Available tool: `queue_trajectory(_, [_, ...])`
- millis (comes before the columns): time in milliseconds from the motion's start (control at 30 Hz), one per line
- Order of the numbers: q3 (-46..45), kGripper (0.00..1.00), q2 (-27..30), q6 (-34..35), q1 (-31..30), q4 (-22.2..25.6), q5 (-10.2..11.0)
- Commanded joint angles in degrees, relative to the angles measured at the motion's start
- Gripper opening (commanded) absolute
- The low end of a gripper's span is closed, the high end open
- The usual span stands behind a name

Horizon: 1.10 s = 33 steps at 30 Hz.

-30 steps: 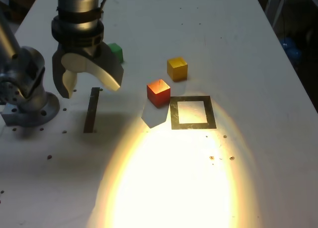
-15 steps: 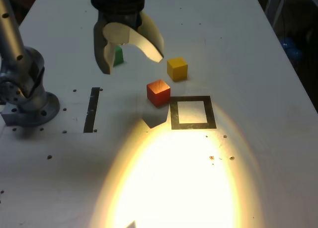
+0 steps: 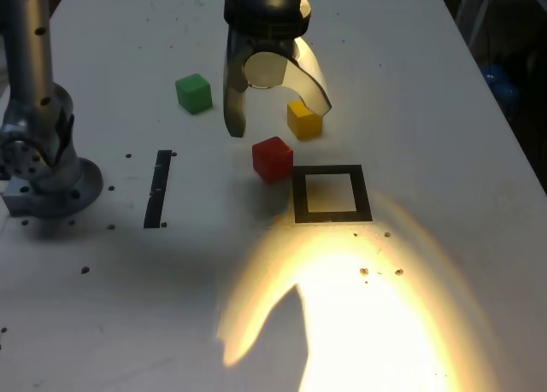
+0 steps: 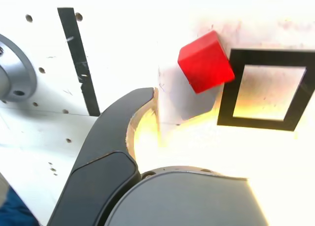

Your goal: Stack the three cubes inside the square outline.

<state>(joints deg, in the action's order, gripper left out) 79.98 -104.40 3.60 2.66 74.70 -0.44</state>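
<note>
Exterior view, from its near edge inward: a glaring patch of light (image 3: 385,324) washes out the front of the bench (image 3: 461,204), with a dark shadow cutting into it. Just beyond lies the square outline (image 3: 365,194), flat, its white centre bare, so no stack has been begun. That glare reaches the outline's near border, and in the wrist view it bleaches much of the surface around it, which could make the border hard to judge and leave the first cube set down off centre. The black tape strip (image 3: 158,189) lies well apart, toward the exterior view's left. The red cube (image 3: 273,160) sits just beside the outline's far left corner, turned askew to it; whether they touch I cannot tell. Above the bench, near that cube, hangs the hand (image 3: 281,122), wide open and pointing down, with nothing in its grasp. If it descends without turning to suit the cube's faces, a finger may catch a corner and spin or shove the block. Behind the red one is the yellow cube (image 3: 305,120), partly covered by a fingertip in this view and close enough that a wide, low sweep might knock it. The green cube (image 3: 194,94), farthest back and alone, is at less risk; placed last, it could topple a crooked pair.
</note>
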Motion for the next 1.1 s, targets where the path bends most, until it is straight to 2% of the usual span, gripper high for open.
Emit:
queue_trajectory(0, [-1.08, 0.94, -0.93, 1.97, 0.48, -1.06, 0.18])
queue_trajectory(200, [-4.56, 0.92, -4.12, 6.31, 2.68, -4.76, 0.48])
queue_trajectory(533, [-9.5, 0.86, -5.44, 8.51, 3.65, -10.84, -0.18])
queue_trajectory(767, [-9.76, 0.8, -6.63, 8.8, 3.41, -12.88, -1.13])
queue_trajectory(867, [-9.94, 0.74, -6.85, 9.09, 3.41, -13.35, -1.15])
queue_trajectory(1067, [-10.06, 0.54, -6.96, 10.64, 3.41, -13.87, -0.32])
